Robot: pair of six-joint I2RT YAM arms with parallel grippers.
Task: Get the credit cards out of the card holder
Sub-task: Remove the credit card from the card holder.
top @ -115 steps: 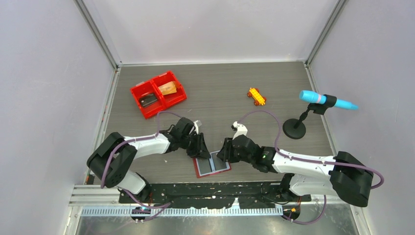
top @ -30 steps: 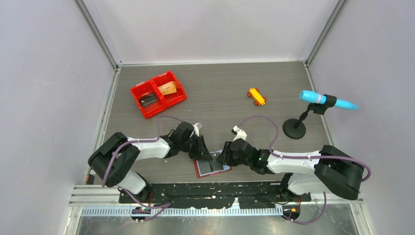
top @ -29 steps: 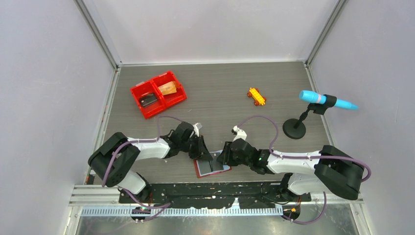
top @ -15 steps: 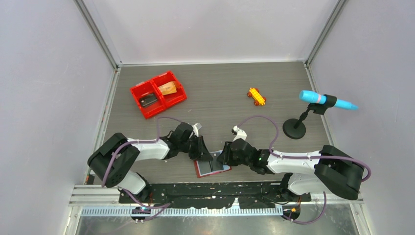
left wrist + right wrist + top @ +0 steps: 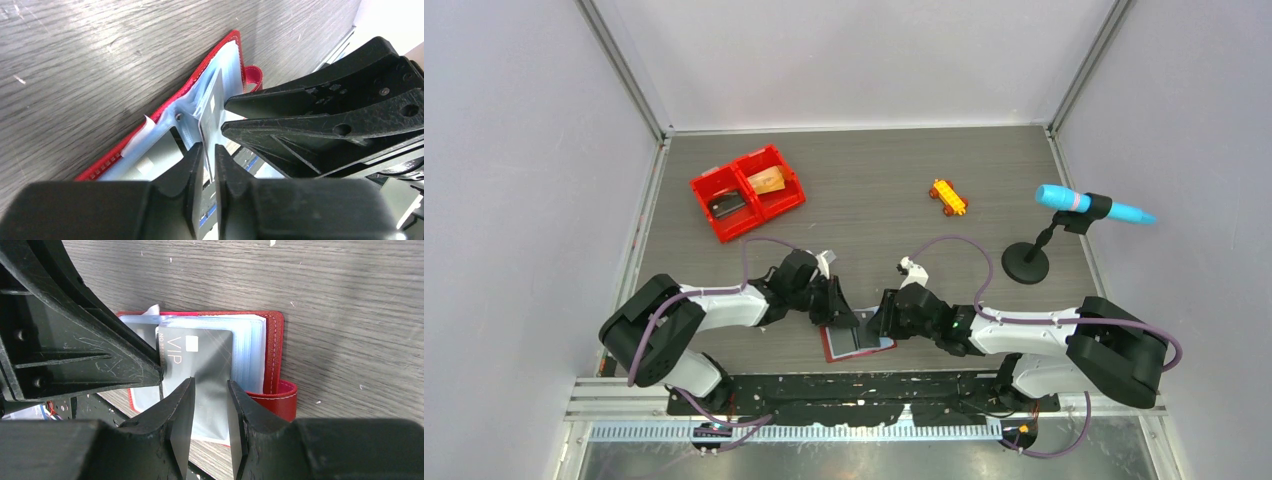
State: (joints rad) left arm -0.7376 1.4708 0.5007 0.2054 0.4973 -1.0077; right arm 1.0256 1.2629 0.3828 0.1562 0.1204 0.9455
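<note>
Card holder (image 5: 857, 343): dark red, lying open on the surface's near edge between both arms. Grey VIP card (image 5: 200, 365): standing partly out of its pale sleeves. Left gripper (image 5: 209, 150): jaws clenched on that card's edge. Right gripper (image 5: 210, 390): jaws parted, straddling the card, grasp uncertain.

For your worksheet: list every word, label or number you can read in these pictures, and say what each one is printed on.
"VIP": on the grey card lying in the open card holder, right wrist view.
A smaller line under "VIP" on that card: too small and blurred to read.
No readable text on the red bin, the toy vehicle, or either gripper in the other views.
</note>
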